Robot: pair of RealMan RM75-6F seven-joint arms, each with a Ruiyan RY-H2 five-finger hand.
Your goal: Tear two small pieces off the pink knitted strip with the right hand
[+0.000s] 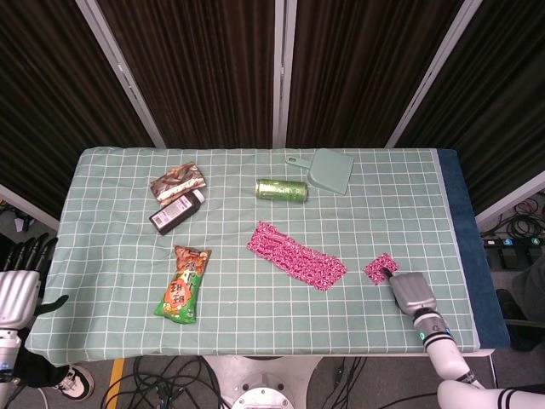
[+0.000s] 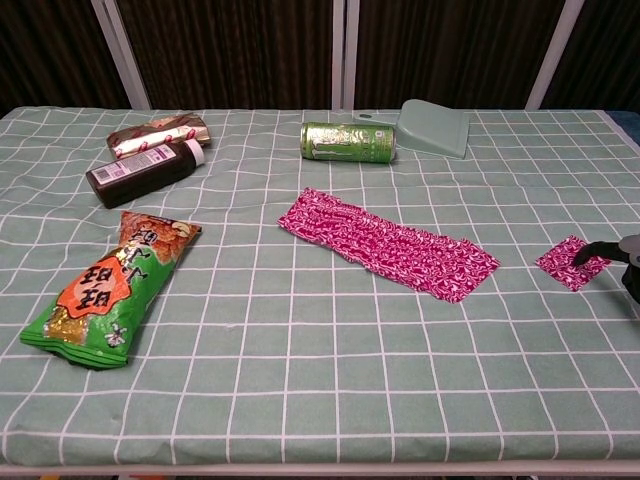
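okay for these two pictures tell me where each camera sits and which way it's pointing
Head view: mounted high, looking steeply down on the whole table; shows the right hand pressing a fingertip on the small pink piece, and the left hand off the table's left edge.
Chest view: mounted low at the near edge, looking across the table toward the dark curtains; only a fingertip of the right hand shows at the right border.
Shared: the pink knitted strip, small piece, green can, snack bag.
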